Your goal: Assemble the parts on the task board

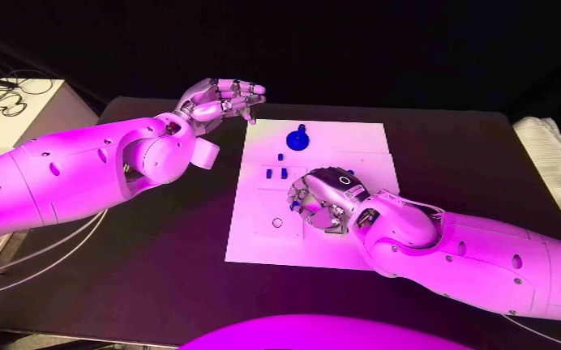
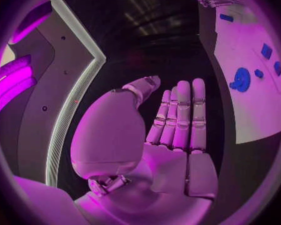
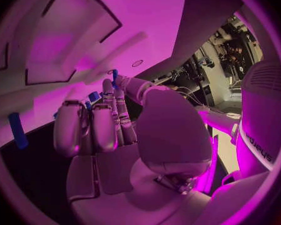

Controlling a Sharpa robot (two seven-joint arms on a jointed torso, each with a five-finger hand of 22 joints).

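The white task board (image 1: 351, 143) lies mid-table. A round blue part (image 1: 298, 138) stands near its far edge, with small blue parts (image 1: 275, 173) just below it. My right hand (image 1: 324, 201) reaches down onto the board's middle. In the right wrist view, the thumb and a finger of that hand (image 3: 115, 130) meet on a small blue part (image 3: 113, 75) against the board (image 3: 84, 30). My left hand (image 1: 222, 102) hovers off the board's far left corner. The left wrist view shows this hand (image 2: 172, 135) flat, fingers straight, holding nothing, with the round part (image 2: 242, 79) beyond it.
The black table (image 1: 164, 236) has bare room to the left and in front of the board. A white stand with cables (image 1: 29, 103) sits at the far left. Papers (image 1: 540, 143) lie at the right edge. A blue bar (image 3: 15, 130) lies on the board.
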